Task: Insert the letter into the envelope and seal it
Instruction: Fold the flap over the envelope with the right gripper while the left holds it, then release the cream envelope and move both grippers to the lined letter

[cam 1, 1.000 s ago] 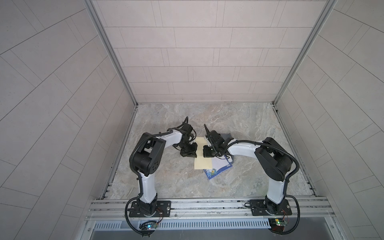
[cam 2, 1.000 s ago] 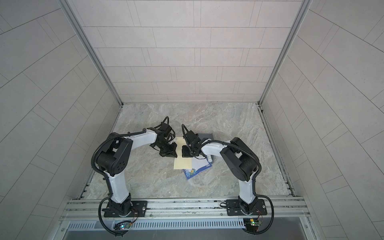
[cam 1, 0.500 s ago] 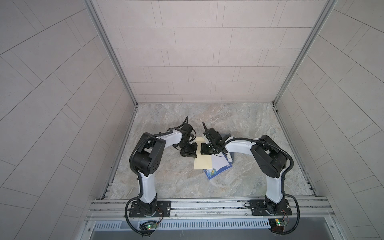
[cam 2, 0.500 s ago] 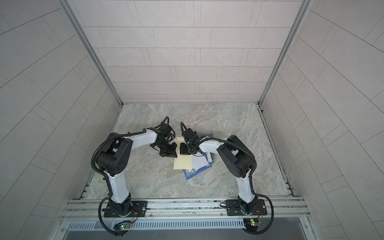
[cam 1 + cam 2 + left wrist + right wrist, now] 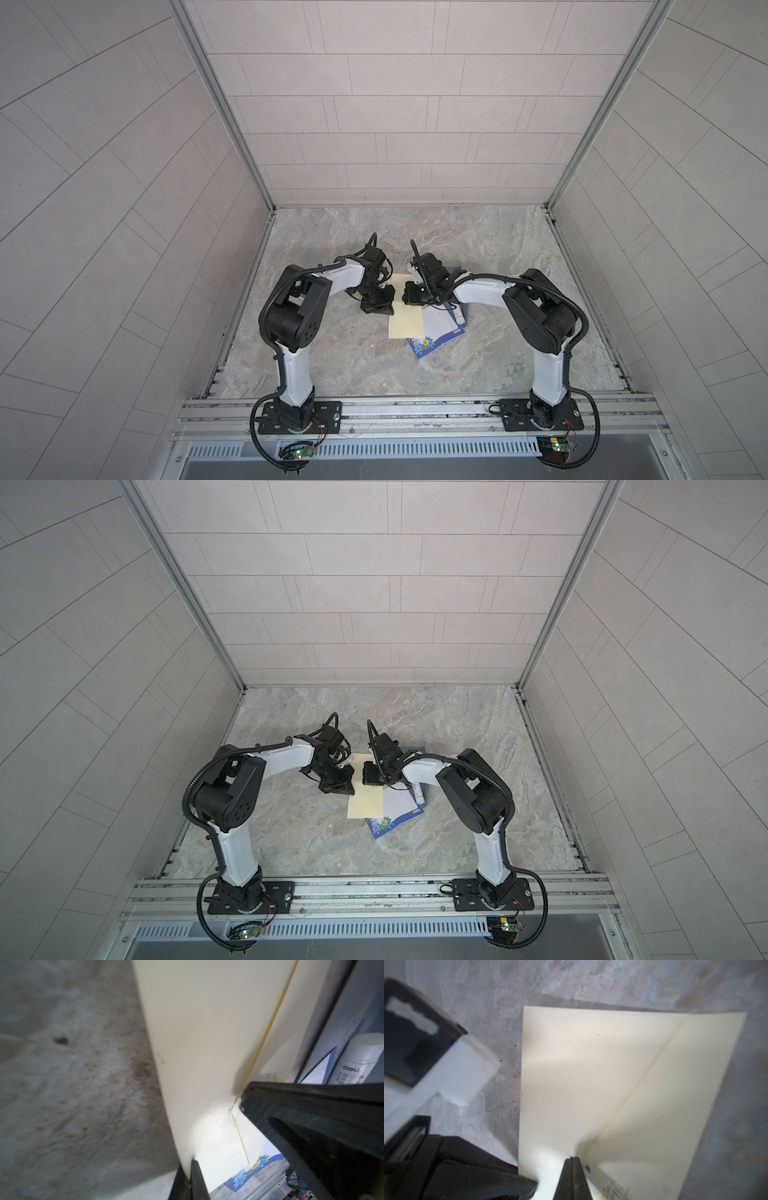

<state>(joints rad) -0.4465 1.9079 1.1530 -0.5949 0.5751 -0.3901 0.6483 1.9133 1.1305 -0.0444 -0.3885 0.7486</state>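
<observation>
Nearest me the metal rail (image 5: 415,411) carries both arm bases, and beyond it the marble table (image 5: 353,370) lies bare, a wide stretch of free room right across the front. Then comes the letter (image 5: 440,328), flat and skewed, its blue-flowered corner poking toward the rail. It is not in the envelope: the cream envelope (image 5: 406,322) overlaps its left part, long edges running away from me. A white glue stick (image 5: 460,318) lies just beside the letter's far right edge. About midway along the envelope both arms meet. The left gripper (image 5: 192,1167) has its jaws together right at the envelope's left edge, where the paper bulges up a little; I cannot tell whether the edge is nipped between them. The right gripper (image 5: 572,1160) is closed too, tip down on the envelope's face by the diagonal flap seam, just beside the left one with very little gap. Behind them the marble runs open to the tiled back wall (image 5: 415,183), and clear strips flank both arms out to the side walls.
</observation>
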